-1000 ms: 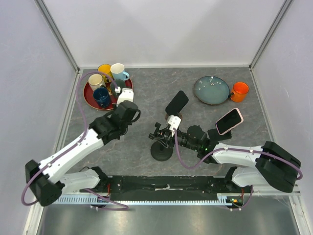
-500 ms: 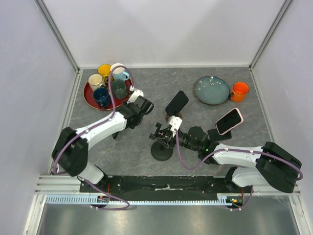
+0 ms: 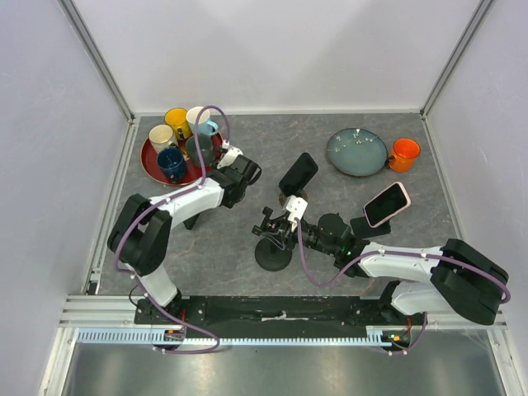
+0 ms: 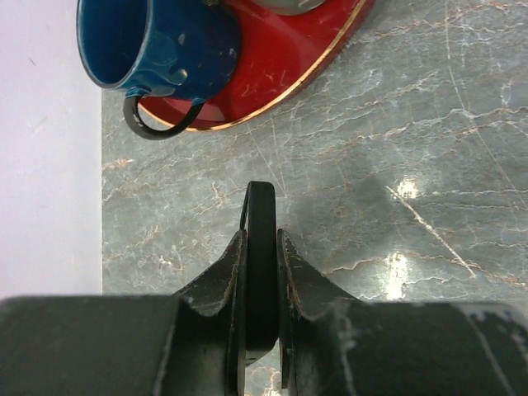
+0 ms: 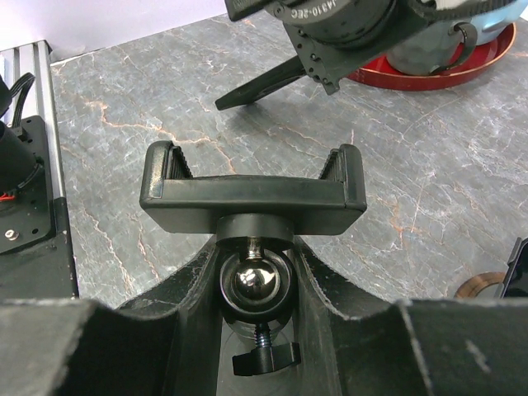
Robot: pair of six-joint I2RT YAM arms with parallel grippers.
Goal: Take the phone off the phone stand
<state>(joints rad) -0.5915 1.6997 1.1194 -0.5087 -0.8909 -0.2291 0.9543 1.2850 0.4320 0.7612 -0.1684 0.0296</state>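
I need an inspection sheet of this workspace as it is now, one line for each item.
Surface: grey table, no spill seen.
Job's things: phone stand, clamp empty; black phone beyond it, outside the clamp.
Clutter: red tray with mugs; blue plate; orange mug; pink phone, tilted.
Grippers: left gripper shut on thin black piece; right gripper shut on phone stand below the clamp.
Cables: purple cable arches above the tray.
Surroundings: white walls; nothing else seen.

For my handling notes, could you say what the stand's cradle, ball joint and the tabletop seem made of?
On the phone stand, the cradle looks like matte black plastic, dull with ribbed arms. The ball joint is probably polished metal, given its mirror reflections. The tabletop looks like glossy grey veined stone, perhaps printed laminate.
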